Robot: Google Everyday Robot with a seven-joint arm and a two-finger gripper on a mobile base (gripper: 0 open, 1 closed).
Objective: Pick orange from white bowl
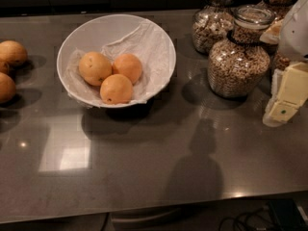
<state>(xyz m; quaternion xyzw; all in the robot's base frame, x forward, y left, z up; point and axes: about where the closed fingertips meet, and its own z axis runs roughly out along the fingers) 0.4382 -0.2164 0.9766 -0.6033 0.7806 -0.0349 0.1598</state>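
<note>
Well, start at your far left: three loose oranges (pixel 11 53) sit on the grey countertop (pixel 144 167), cut partly by the edge of the view and well apart from everything else.

Next comes the white bowl (pixel 65 52), wide and shallow, lined with crumpled paper (pixel 144 42). You have three fruits inside it, bunched together in the near-left part of the bowl and touching one another. The orange (pixel 95 68) you want is the leftmost of them – dull and yellowish, resting on the paper. The pinker fruit (pixel 128 67) lies just beside it on the right, and the brighter fruit (pixel 116 89) sits in front, between the two and nearest the bowl's front rim.

Move right and you meet the glass jars (pixel 238 61) of cereal, standing upright in a cluster behind and to the right of the bowl, near it but apart.

Last, at the right edge, your gripper (pixel 284 105) hangs in front of the jars – cream-coloured, pointing down, well apart from the bowl and holding nothing that shows. It is seen side-on and partly cropped, so you cannot tell whether it is parted or closed.
</note>
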